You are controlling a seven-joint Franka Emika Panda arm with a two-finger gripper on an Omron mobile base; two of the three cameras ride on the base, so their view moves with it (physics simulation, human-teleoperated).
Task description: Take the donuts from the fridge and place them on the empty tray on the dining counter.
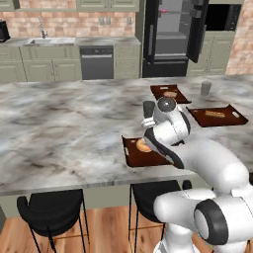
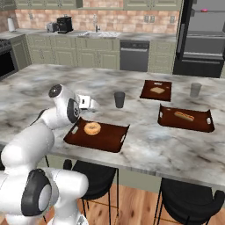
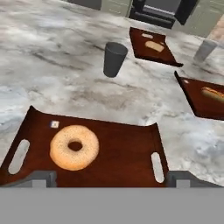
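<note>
An orange-tan glazed donut (image 3: 74,147) (image 2: 92,128) (image 1: 143,146) lies on the left part of the dark red-brown tray (image 3: 127,153) (image 2: 110,141) (image 1: 132,159) near the front edge of the marble dining counter (image 1: 64,123) (image 2: 145,149). My gripper (image 2: 88,103) (image 3: 113,178) (image 1: 148,118) hovers well above the tray, open, with nothing between its fingers. At the back stands the black fridge (image 1: 170,37) (image 2: 204,37) with its doors open. A small pink donut (image 1: 165,9) (image 2: 204,9) sits on its upper shelf.
A dark grey cup (image 2: 119,99) (image 3: 114,59) stands just beyond the tray. Two more trays carry a hot dog and a slice of bread, with a light grey cup (image 2: 195,89) (image 1: 205,88) beside them. Black stools (image 1: 49,210) (image 2: 189,200) sit under the counter's front edge.
</note>
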